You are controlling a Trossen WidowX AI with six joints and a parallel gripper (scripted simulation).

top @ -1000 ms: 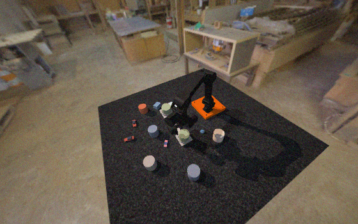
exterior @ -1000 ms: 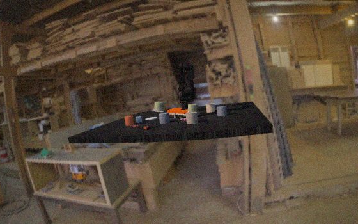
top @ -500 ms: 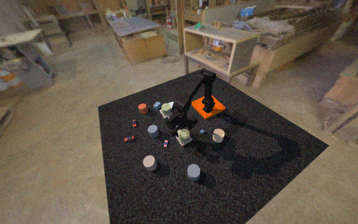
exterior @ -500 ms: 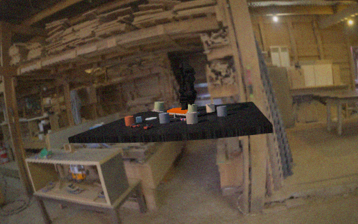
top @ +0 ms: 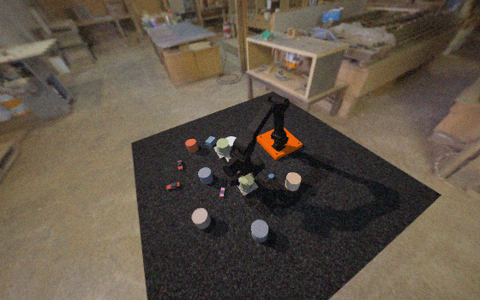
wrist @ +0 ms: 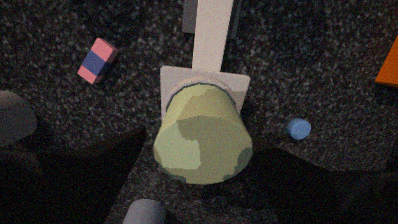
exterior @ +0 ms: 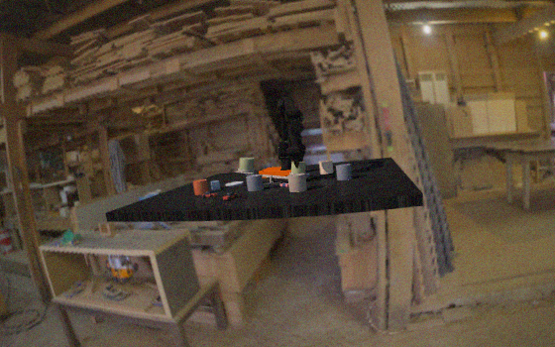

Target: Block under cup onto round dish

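A pale green cup (top: 246,183) (wrist: 202,145) stands upside down on the near square pan (wrist: 241,86) of the balance, whose pale beam (wrist: 212,40) runs away from it. My gripper (top: 243,172) (wrist: 198,136) is open, with one dark finger on each side of this cup and nothing gripped; how far down the fingers reach is unclear. The other green cup (top: 223,146) (exterior: 247,164) stands on the far pan. The white round dish (top: 231,140) (exterior: 234,183) lies beside that far end, partly hidden in the top view. No hidden block shows. The balance's tilt is hard to tell.
An orange cylinder (top: 192,146), a blue block (top: 210,141), blue-grey cylinders (top: 206,176) (top: 260,231), a peach cylinder (top: 292,182) and a pinkish one (top: 201,219) stand around. A pink-blue block (wrist: 97,60) and small blue disc (wrist: 299,129) flank the near pan. Two red toy cars (top: 172,186) (top: 180,165) lie left.
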